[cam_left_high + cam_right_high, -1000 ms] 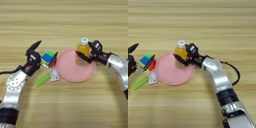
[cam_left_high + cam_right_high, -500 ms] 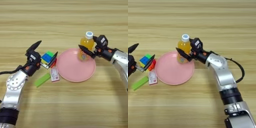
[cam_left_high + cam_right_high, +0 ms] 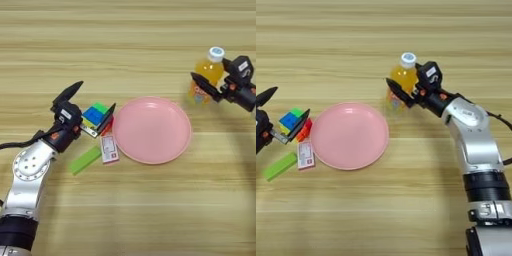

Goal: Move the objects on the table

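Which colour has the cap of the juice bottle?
White cap, clearest in the right eye view.

Worktop (image 3: pixel 125 45): matt striped wood grain. Plate (image 3: pixel 152 130): smooth pink plastic, faint sheen. Bottle (image 3: pixel 400 82): clear glossy plastic, white cap.

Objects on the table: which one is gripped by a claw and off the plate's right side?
The orange-juice bottle, upright in the right claw, right of the pink plate. The puzzle cube sits at the left claw.
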